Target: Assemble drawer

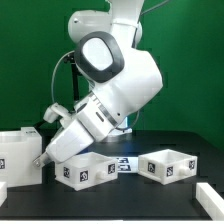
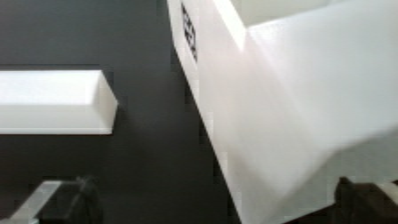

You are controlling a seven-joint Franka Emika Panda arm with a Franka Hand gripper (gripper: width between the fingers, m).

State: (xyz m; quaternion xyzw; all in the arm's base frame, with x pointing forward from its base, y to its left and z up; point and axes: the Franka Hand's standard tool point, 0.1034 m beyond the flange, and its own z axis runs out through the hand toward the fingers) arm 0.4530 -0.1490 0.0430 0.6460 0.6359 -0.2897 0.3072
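The large white housing [image 1: 18, 155] stands at the exterior view's left. One small white tray [image 1: 90, 170] sits just right of it and a second tray [image 1: 168, 165] lies further right. All carry square tags. My gripper [image 1: 42, 160] is low between the housing and the first tray. In the wrist view my gripper [image 2: 210, 195] is open. Its dark fingers [image 2: 54, 200] stand wide apart, with the edge of a broad white part [image 2: 285, 120] between them. I cannot tell which part this is. Another white part [image 2: 50, 100] lies to one side.
The marker board [image 1: 124, 163] lies flat between the two trays. A white block [image 1: 210, 197] sits at the front of the exterior view's right. The table is black, with a green backdrop behind the arm.
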